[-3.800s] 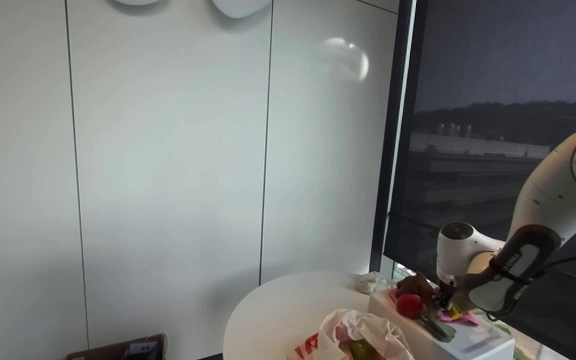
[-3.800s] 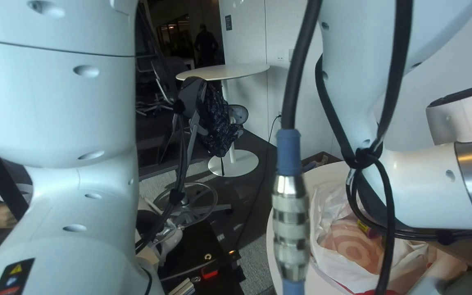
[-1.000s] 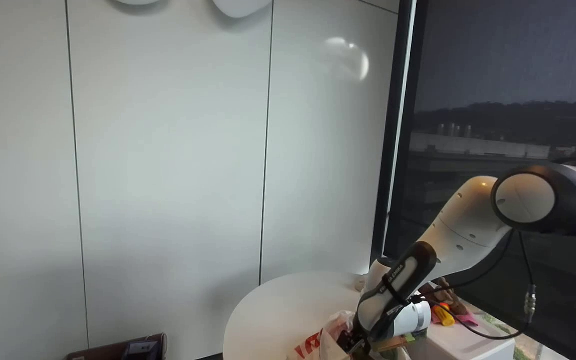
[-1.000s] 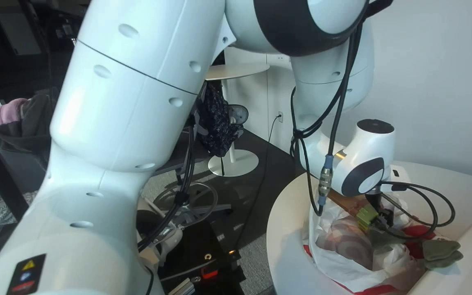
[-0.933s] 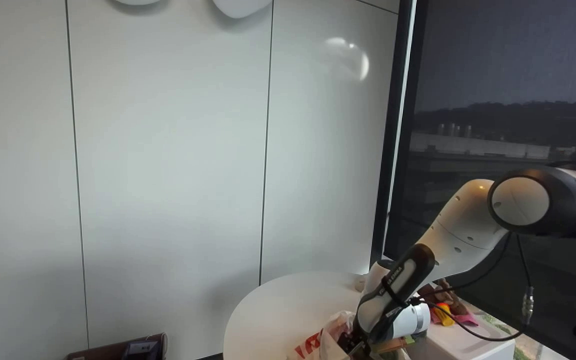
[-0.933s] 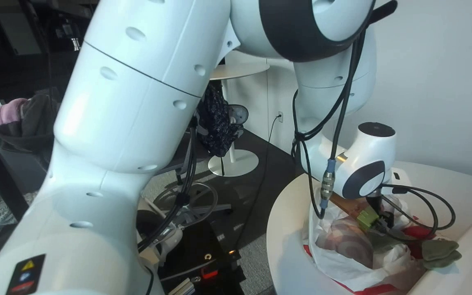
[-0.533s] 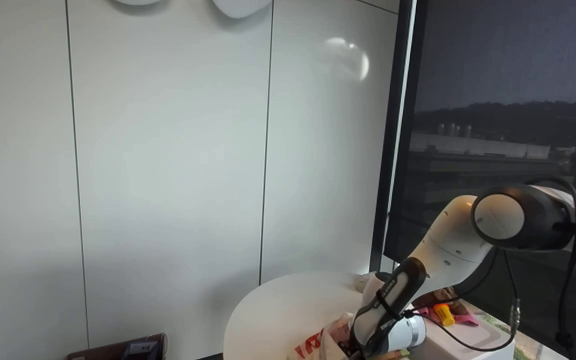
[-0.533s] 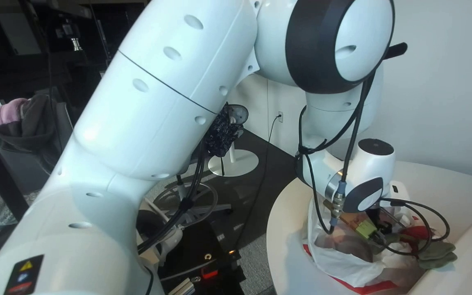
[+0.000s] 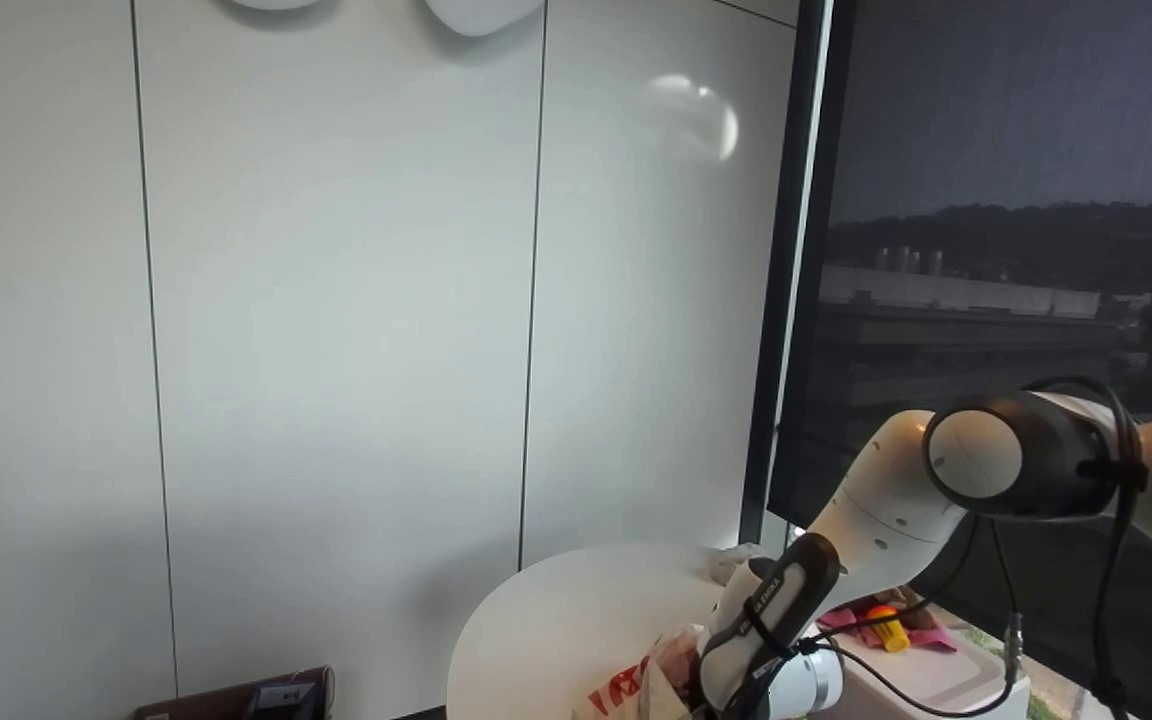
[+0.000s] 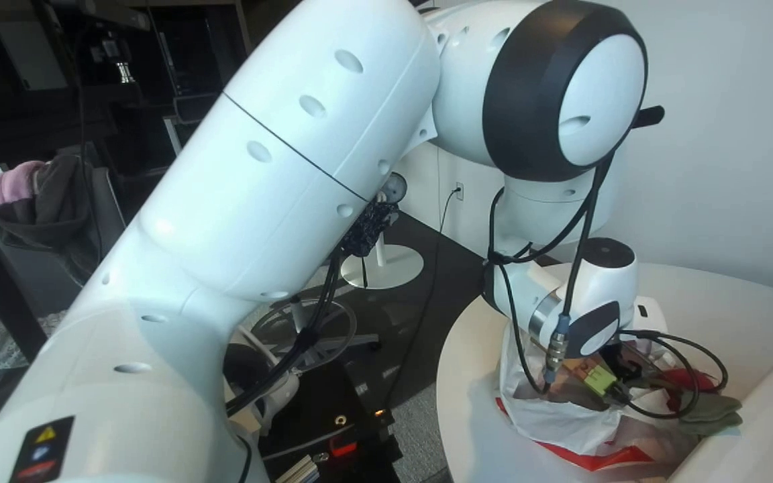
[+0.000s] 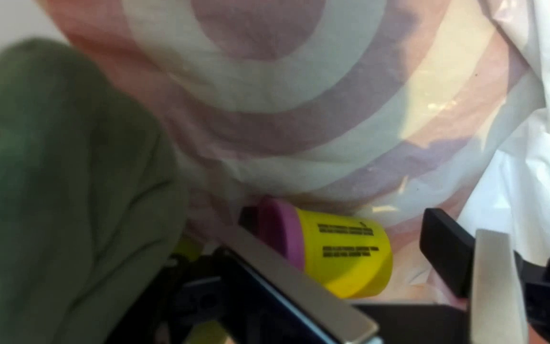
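A yellow can (image 11: 346,253) with a pink-purple lid lies on its side inside a white and red plastic bag (image 11: 280,134). My gripper (image 11: 346,231) reaches down into the bag with its jaws open on either side of the can. The right finger (image 11: 444,251) stands apart from the can's base. On the left, the finger overlaps the lid, and I cannot tell whether they touch. A soft grey-green thing (image 11: 65,191) fills the wrist view's left side. In an exterior view the gripper is mostly hidden behind the arm and the bag (image 10: 554,416).
The bag (image 9: 626,690) rests on a round white table (image 9: 556,625). Beside it stands a white box (image 9: 946,680) bearing a pink cloth (image 9: 931,638) and a yellow cup-like piece with an orange top (image 9: 888,632). A cable loop (image 10: 708,369) hangs beside the wrist.
Several seconds ago the gripper was over the white box; it has since swung across to the bag. During the last second the arm has sunk lower into the bag.
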`<state>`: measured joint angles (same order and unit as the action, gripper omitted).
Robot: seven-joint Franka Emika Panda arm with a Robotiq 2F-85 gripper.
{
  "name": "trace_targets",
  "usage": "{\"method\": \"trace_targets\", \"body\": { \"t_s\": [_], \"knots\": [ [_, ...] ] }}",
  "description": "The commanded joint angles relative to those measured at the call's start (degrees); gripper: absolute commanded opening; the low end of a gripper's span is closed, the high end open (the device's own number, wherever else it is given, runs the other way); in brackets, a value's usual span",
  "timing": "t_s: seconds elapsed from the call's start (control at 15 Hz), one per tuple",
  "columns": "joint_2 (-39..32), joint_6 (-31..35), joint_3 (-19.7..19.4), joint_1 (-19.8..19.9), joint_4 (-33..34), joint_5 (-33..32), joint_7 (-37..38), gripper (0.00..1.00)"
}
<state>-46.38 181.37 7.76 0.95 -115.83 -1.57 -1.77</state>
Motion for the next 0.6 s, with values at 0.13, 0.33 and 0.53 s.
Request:
{"method": "trace_targets", "body": {
  "t_s": [0.13,0.33,0.53],
  "knots": [
    [0.25,2.49,-0.01,-0.62,-0.37,-2.19,-2.97,0.44],
    [2.91,0.73,-2.87,-3.29,-2.74,-3.3,-3.15,0.33],
    [8.44,-5.04,-8.6,-8.59,-6.62,-3.88,-2.1,0.33]
  ]
}}
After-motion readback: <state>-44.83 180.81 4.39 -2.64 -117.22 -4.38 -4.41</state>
